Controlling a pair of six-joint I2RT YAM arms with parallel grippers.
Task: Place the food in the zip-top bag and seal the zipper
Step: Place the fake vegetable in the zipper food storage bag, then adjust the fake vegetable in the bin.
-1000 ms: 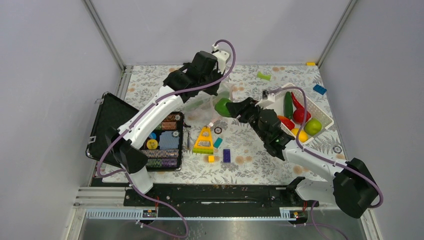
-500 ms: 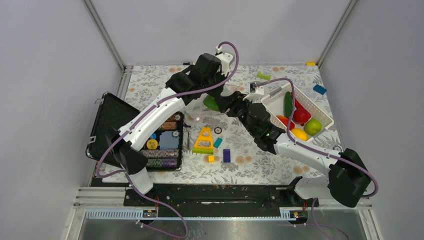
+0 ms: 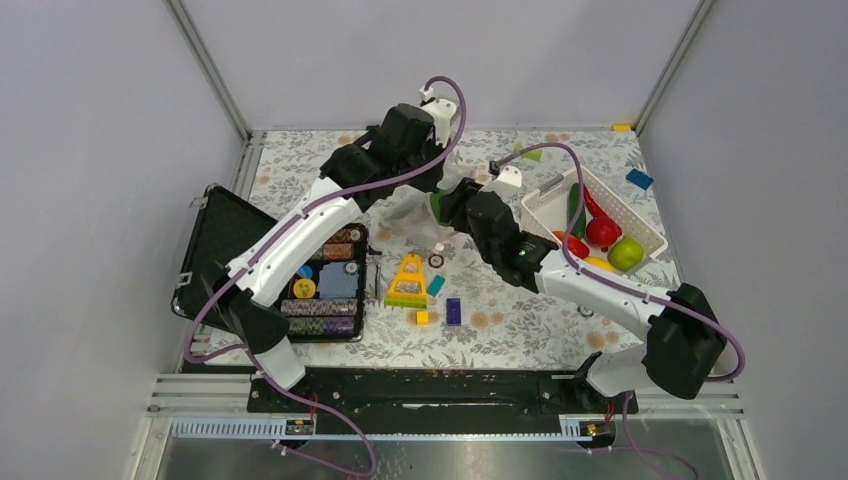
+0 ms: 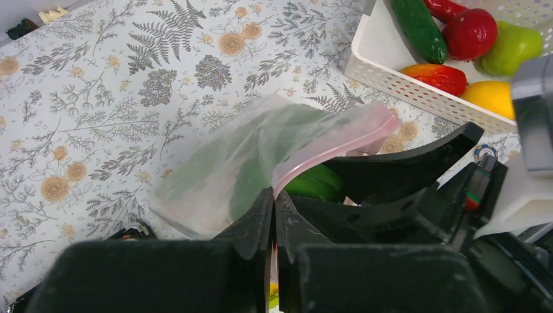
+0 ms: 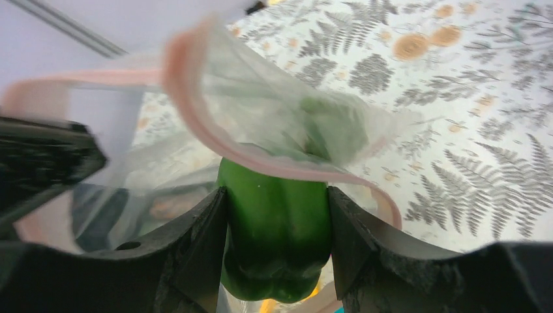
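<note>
Zip-top bag (image 3: pixel 405 212), clear and floppy, sits at the upper centre of the overhead view, held at its mouth between two black grippers that meet there. The left gripper (image 3: pixel 422 186) reaches in from the left and the right gripper (image 3: pixel 446 204) from the lower right, carrying a green toy pepper (image 3: pixel 436 208). The table (image 3: pixel 290 160) wears a pale cloth printed with grey ferns and orange flowers, and plain grey walls (image 3: pixel 100 150) with metal corner posts enclose it. A white slotted basket (image 3: pixel 640 217) at the right holds toy food. A yellow triangular toy (image 3: pixel 408 280) and small bricks lie at the centre, and an open black case (image 3: pixel 215 240) with a tray of coloured pieces lies at the left. In the left wrist view, the left gripper's fingers are pressed fully together at the bottom centre, pinching the pink zipper (image 4: pixel 339 138). The zipper curves up to the right across the middle of the frame. The bag's body billows toward the upper left above the fern cloth. The pepper shows just under the zipper, beside a black finger of the right gripper. In the upper right corner the basket holds a cucumber (image 4: pixel 420 26), a red fruit (image 4: pixel 473 32), a green fruit (image 4: pixel 515 45), a red-orange piece (image 4: pixel 440 75) and a yellow fruit (image 4: pixel 492 94). In the right wrist view, the right gripper's two fingers clamp the pepper at the bottom centre. The pepper's top is poking into the bag's open mouth, and the blurred zipper loops over and around it. The left gripper is a dark shape at the left edge.
</note>
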